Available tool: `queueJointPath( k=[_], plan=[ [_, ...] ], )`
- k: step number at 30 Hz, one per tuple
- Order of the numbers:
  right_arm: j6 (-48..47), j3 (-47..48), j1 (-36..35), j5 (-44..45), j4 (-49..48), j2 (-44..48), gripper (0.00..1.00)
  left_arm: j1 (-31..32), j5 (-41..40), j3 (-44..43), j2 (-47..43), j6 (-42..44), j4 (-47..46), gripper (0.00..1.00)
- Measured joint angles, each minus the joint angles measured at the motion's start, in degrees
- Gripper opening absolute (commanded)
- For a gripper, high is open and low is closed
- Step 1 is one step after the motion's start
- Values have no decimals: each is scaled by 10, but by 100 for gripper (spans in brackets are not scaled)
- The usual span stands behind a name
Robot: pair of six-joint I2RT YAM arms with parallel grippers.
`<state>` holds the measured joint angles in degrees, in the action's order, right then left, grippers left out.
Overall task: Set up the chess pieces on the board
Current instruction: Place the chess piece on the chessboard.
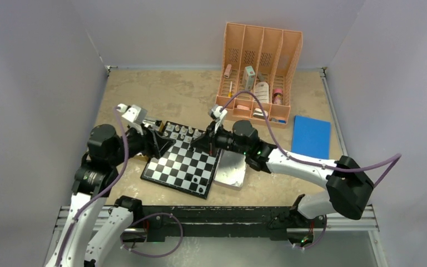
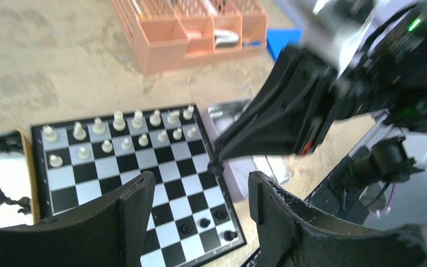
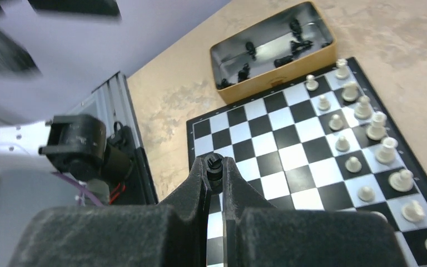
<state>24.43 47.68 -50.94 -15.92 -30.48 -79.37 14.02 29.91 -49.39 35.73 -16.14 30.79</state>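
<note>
Tan tabletop holds the board. Over its right edge my right pincer clamps a black piece; my left pincer hangs spread above its bare middle squares, white pieces beyond.

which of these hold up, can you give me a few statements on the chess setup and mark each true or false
1. The right claw is shut on a black piece. True.
2. The left claw grips a white piece. False: it is open and empty.
3. White pieces stand in two rows along one edge of the board. True.
4. The tin beside the board holds white pieces. False: it holds black pieces.
</note>
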Motion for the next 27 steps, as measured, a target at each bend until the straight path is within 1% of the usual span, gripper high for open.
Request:
queueJointPath(
  k=[4,9,14,16,21,27],
  plan=[
    [-67,-15,-61,20,-43,-19,6,0,-28,-51,-42,-19,19,62],
    [-143,-1,-128,31,-80,-97,6,0,-72,-137,-62,-47,65,63],
    [-198,15,-156,35,-107,-181,8,0,-114,-231,-61,-70,107,67],
    [-223,16,-162,40,-125,-204,8,0,-126,-253,-66,-76,111,69],
    [-281,17,-177,45,-174,-248,9,0,-160,-263,-84,-84,124,70],
    [-315,34,-188,49,-194,-291,10,0,-186,-260,-86,-84,144,71]
  ],
)
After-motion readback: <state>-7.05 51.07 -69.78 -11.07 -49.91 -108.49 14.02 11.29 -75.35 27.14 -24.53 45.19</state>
